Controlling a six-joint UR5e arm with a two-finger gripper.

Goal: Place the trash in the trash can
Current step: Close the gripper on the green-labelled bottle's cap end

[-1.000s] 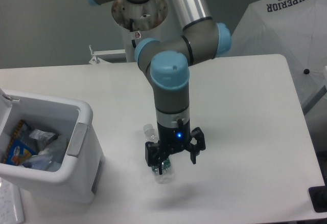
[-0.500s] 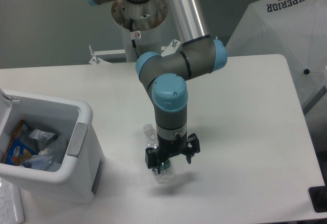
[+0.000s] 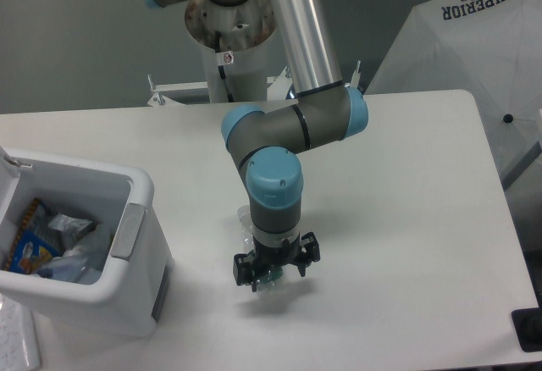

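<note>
1. The arm has been sinking since the earlier frames: the gripper [image 3: 273, 276] is now sitting lower and slightly further left, right down over the short bottle [image 3: 269, 281], and the elbow has been folding in closer above it.
2. The black fingers are straddling the short bottle on the table [image 3: 406, 218], with only a sliver of clear plastic and green label showing between them; they are spread wide open around it, not gripping.
3. That bottle is lying near the table's near edge, just right of the trash can [image 3: 102, 269].
4. A second clear shape is peeking out just behind the wrist, possibly the same bottle's neck.
5. One trash can is standing at the near left, its grey panel facing right.
6. Inside it, one blue-and-yellow packet [image 3: 27, 248] and some pale crumpled wrappers are lying; the count is unclear.
7. One white umbrella [image 3: 474, 49] printed "SUPERIOR" is leaning at the far right.
</note>
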